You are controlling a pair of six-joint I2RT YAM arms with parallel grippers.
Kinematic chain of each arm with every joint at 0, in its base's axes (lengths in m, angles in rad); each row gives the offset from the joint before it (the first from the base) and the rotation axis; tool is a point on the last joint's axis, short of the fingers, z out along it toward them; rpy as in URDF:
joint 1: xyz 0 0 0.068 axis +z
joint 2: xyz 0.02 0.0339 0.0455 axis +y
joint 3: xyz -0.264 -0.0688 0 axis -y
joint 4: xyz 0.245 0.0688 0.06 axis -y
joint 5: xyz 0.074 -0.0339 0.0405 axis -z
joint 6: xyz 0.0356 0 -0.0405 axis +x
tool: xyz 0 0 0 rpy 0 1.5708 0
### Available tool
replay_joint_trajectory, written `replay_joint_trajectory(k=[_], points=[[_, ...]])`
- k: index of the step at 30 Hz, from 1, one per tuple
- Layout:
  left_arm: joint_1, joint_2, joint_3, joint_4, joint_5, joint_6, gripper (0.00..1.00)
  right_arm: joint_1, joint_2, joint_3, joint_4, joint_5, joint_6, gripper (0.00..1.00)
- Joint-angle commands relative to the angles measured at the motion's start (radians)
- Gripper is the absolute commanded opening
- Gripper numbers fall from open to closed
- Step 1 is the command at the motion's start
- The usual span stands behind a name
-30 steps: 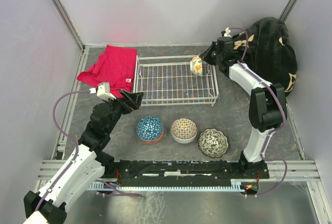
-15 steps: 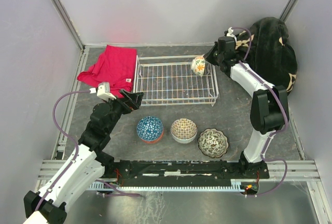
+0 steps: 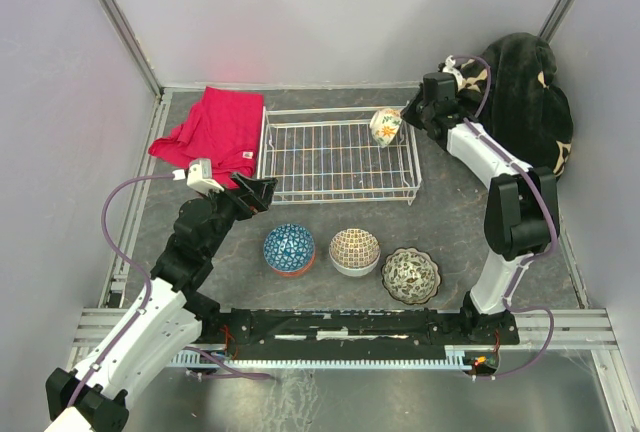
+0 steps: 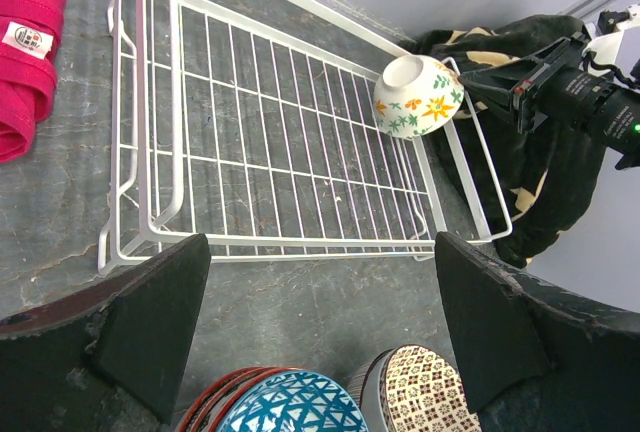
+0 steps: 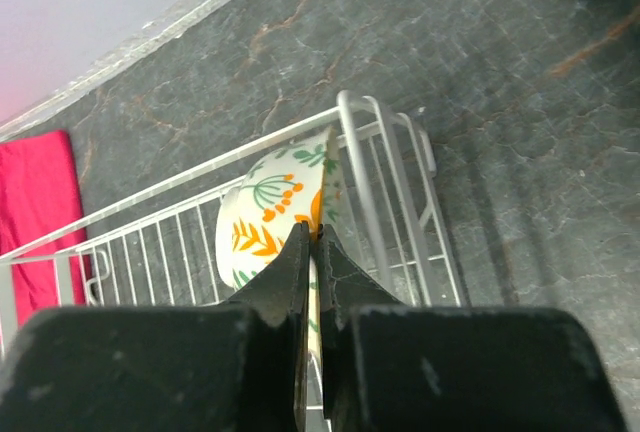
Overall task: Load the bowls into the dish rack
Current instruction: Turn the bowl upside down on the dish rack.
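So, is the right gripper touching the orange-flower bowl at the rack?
Touching. The right wrist view shows the right gripper shut on the floral bowl at its rim, both fingers pressed against it with no gap.

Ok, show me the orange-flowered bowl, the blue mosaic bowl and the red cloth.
orange-flowered bowl (image 4: pixel 425 108), left wrist view, painted side.
blue mosaic bowl (image 3: pixel 289 247), top view, its middle.
red cloth (image 3: pixel 216 130), top view, its middle.

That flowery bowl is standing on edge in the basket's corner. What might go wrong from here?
The right gripper pinches the floral bowl by its rim, tipped on its side at the dish rack's far right corner. Once released, it might roll or flop flat, perhaps knocking the low wall. Withdrawing, the fingers could snag the corner wire.
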Motion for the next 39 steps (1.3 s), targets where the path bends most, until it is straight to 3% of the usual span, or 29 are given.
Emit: replay_joint_trajectory(k=[1, 20, 27, 35, 39], points=[[-0.005, -0.011, 0.009, 0.04, -0.006, 0.055, 0.99, -0.007, -0.033, -0.028, -0.107, 0.048, -0.044, 0.08], [-0.007, -0.011, 0.009, 0.039, -0.007, 0.054, 0.99, -0.014, -0.115, -0.042, -0.142, 0.078, -0.039, 0.3], [-0.008, -0.011, 0.011, 0.04, -0.007, 0.055, 0.99, -0.024, -0.152, -0.047, -0.163, 0.069, -0.028, 0.32], [-0.008, -0.005, 0.013, 0.04, -0.001, 0.055, 0.99, -0.007, -0.242, -0.096, -0.159, -0.034, -0.009, 0.49], [-0.008, -0.017, 0.013, 0.037, -0.003, 0.055, 0.99, 0.056, -0.324, -0.111, -0.205, 0.006, -0.045, 0.6]])
